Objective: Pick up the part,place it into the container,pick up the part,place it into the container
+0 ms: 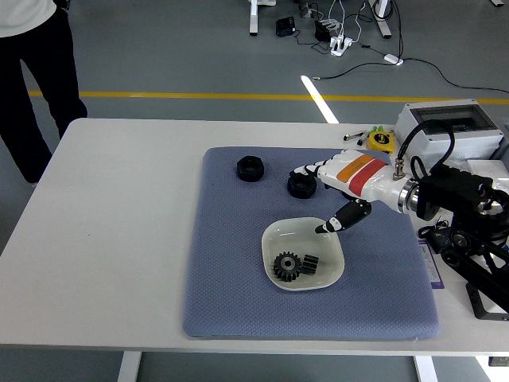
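Two black toothed metal gears [295,265] lie in the white shallow bowl [276,238], at seven o'clock of the right robot hand [328,193], whose fingers are spread, holding nothing.

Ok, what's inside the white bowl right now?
Two black gears lie in the white bowl: a larger gear and a smaller gear beside it. The right hand, open, is above the far rim, covering none of the inside.

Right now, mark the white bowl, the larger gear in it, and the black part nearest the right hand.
white bowl [274,239]: head view, bare left rim.
larger gear [286,266]: head view, centre of its toothed face.
black part [300,185]: head view, its top, by the fingers of the right hand [330,177].
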Tool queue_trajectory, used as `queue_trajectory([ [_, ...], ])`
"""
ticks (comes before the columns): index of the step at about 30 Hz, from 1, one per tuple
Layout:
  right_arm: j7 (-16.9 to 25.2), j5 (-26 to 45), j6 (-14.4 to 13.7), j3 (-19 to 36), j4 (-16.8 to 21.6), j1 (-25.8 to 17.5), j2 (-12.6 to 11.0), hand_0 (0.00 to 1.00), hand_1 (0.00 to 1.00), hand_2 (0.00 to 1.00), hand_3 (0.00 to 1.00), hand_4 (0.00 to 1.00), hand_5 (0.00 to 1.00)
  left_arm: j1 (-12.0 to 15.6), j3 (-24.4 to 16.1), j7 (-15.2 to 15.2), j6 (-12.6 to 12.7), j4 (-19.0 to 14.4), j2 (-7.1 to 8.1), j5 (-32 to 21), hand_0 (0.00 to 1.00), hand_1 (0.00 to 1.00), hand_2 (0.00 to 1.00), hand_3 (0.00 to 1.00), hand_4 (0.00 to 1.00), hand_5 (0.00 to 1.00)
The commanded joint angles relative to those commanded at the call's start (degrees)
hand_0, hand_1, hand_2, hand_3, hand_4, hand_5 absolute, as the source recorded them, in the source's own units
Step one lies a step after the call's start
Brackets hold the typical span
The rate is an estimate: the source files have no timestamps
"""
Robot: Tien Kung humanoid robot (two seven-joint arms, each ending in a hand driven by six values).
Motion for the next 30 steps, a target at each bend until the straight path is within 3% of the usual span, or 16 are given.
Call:
queue_trajectory([
  [1,-0.3,2.6,-2.6,0.8,-1.8,-0.6,-0.3,0.528,0.625,0.768,0.833,0.956,0.425,0.0,0.1,0.0,0.0,0.0,0.00,-0.1,0.730,0.663,0.737,0.582,0.695,0.641],
  [4,0.5,9.9,-9.6,2.3,-6.0,-2.6,-1.1,0.528,0.625,0.768,0.833,0.956,0.425,0.1,-0.3,0.2,0.0,0.0,-0.06,0.4,0.730,0.663,0.737,0.582,0.695,0.641],
  [6,1.9,14.4,-12.8,2.7,-7.8,-3.8,-1.7,0.528,0.625,0.768,0.833,0.956,0.425,0.1,-0.7,0.3,-0.1,0.0,-0.11,1.0,0.730,0.663,0.737,0.582,0.695,0.641],
  [7,2.9,17.0,-13.3,2.9,-8.7,-4.6,-2.2,0.647,0.698,0.796,0.834,0.970,0.514,0.1,-0.9,0.4,-0.1,0.0,-0.14,1.4,0.730,0.662,0.734,0.584,0.691,0.637],
  [12,5.4,28.8,-12.7,4.7,-10.1,-8.9,-4.3,0.647,0.698,0.796,0.834,0.970,0.514,0.1,-2.4,1.0,-0.2,0.0,-0.19,3.7,0.730,0.662,0.734,0.584,0.691,0.637],
  [13,5.8,31.0,-12.7,5.4,-10.1,-10.1,-4.6,0.725,0.731,0.815,0.835,0.998,0.644,0.1,-2.8,1.1,-0.3,0.0,-0.22,4.3,0.727,0.663,0.731,0.584,0.690,0.639],
  [17,6.5,40.7,-12.1,10.1,-9.0,-15.7,-4.0,0.725,0.731,0.815,0.835,0.998,0.644,0.0,-2.7,1.2,-0.3,0.0,-0.28,4.5,0.727,0.663,0.731,0.584,0.690,0.639],
  [18,6.6,43.7,-12.0,12.4,-8.3,-17.6,-3.3,0.725,0.731,0.815,0.835,0.998,0.644,0.0,-2.6,1.1,-0.3,0.0,-0.29,4.6,0.727,0.663,0.731,0.584,0.690,0.639],
  [19,6.6,45.5,-11.8,13.8,-7.9,-18.7,-2.8,0.791,0.767,0.815,0.849,0.998,0.705,0.0,-2.7,1.2,-0.3,0.0,-0.30,4.7,0.727,0.662,0.729,0.584,0.688,0.636],
  [25,6.6,60.1,-10.6,23.1,-3.8,-26.5,1.0,0.822,0.781,0.821,0.858,0.998,0.740,-0.3,-2.5,1.3,-0.4,0.0,-0.34,5.4,0.727,0.664,0.726,0.584,0.687,0.636],
  [28,6.0,67.8,-9.9,28.7,-1.3,-30.6,4.0,0.822,0.781,0.821,0.858,0.998,0.740,-0.5,-1.6,1.1,-0.4,0.0,-0.38,4.6,0.727,0.664,0.726,0.584,0.687,0.636],
  [30,6.0,69.2,-9.4,32.2,-0.1,-33.1,6.6,0.822,0.781,0.821,0.858,0.998,0.740,-0.7,-1.1,0.9,-0.4,0.0,-0.42,4.2,0.727,0.664,0.726,0.584,0.687,0.636],
])
